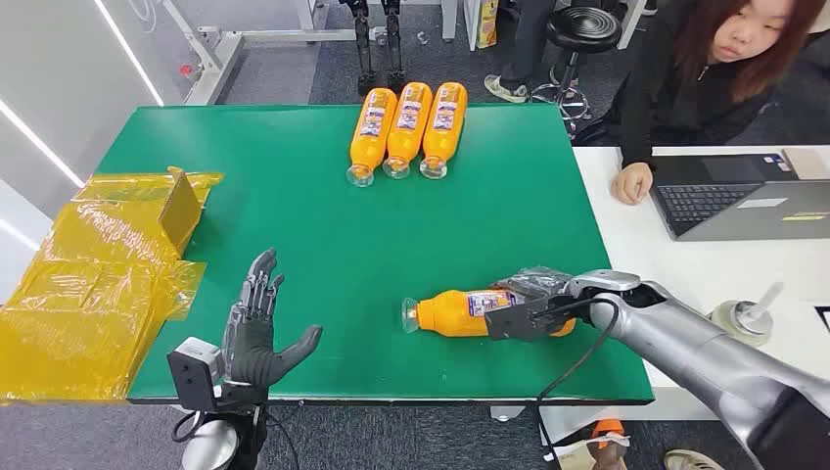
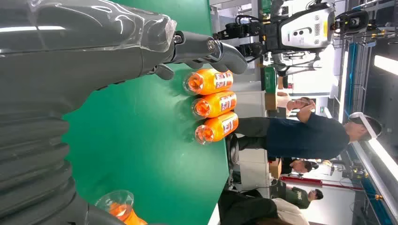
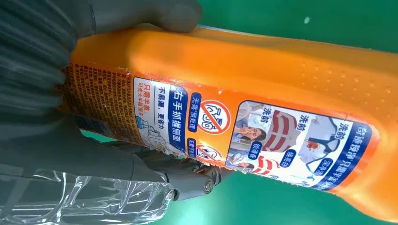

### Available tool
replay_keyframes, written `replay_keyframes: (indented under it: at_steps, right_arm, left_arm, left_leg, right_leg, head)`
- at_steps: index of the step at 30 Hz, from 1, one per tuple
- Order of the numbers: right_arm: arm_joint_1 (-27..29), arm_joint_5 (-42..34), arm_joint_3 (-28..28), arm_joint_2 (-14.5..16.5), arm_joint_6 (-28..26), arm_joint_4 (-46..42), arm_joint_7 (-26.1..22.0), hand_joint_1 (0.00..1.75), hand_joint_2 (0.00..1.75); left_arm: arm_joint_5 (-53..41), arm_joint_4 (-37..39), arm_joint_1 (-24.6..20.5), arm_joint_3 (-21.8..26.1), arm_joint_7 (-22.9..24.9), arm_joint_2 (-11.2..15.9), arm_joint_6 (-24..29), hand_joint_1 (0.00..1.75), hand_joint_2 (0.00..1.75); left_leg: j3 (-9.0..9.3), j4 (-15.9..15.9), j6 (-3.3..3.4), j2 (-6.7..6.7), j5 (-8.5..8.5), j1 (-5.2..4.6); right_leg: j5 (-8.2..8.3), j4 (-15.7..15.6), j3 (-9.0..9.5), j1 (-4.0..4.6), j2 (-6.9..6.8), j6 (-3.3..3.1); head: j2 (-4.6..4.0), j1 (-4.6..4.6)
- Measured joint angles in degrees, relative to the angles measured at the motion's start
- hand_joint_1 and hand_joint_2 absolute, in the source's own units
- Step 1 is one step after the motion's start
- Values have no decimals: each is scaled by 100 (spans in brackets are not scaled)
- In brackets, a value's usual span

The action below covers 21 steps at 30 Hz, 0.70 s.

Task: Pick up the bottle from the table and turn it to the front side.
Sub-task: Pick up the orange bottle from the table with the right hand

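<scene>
Head view: right robot hand (image 1: 529, 315) around bottle (image 1: 455, 312)

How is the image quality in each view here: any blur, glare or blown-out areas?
Head view: evenly lit and sharp, with bright light strips at the left edge. Left wrist view: the three orange plastic bottles are sharp, while the background at the right is washed out. Right wrist view: the label on the held orange bottle is legible, and the right hand is dark and soft.
</scene>
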Motion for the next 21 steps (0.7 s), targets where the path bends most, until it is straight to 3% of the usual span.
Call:
replay_keyframes:
  at_steps: [8,12,16,21]
  right_arm:
    - [0,-33,66,0,-158,-44,13,175,175]
    - [38,209,12,-35,-911,-153,8,175,175]
    - [296,637,-434,-124,-1781,-526,51,175,175]
    - [865,1220,-1249,-189,-2019,-1197,110,175,175]
  left_arm:
    - [3,0,1,2,-14,4,-1,0,175]
    - [-2,-7,39,26,-33,4,43,0,175]
    - [-39,-43,136,77,-49,-2,123,0,175]
    - [-139,-124,204,128,-19,-42,254,0,175]
  left_leg:
    - [-1,0,0,0,0,0]
    - [0,0,0,0,0,0]
    - [-1,0,0,-3,0,0]
    - [-3,0,-1,-3,-2,1]
  right_leg:
    - [0,0,0,0,-1,0]
    - [0,0,0,0,0,0]
    - [-2,-1,-1,1,-2,1]
    - [-3,-1,-2,1,-2,1]
  head:
    - [0,0]
    - [0,0]
    - [0,0]
    - [0,-1]
